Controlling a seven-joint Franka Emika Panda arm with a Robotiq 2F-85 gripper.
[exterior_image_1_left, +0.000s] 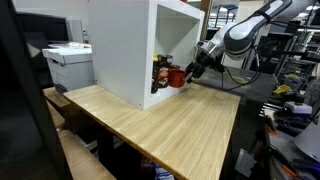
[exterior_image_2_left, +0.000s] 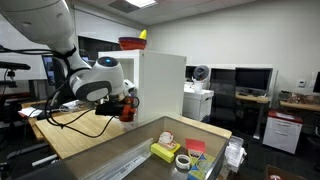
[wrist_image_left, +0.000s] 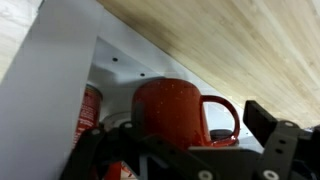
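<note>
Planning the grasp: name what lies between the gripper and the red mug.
Nothing: in the wrist view the gripper faces the red handled mug directly.

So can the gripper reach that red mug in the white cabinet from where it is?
Probably yes. The gripper is open at the open side of the white cabinet, and in the wrist view the red mug sits straight ahead with nothing between them.

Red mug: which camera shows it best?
The wrist view: the red mug is large in the frame, handle clear, against the white cabinet. In both exterior views it is only a small red patch by the tool.
</note>
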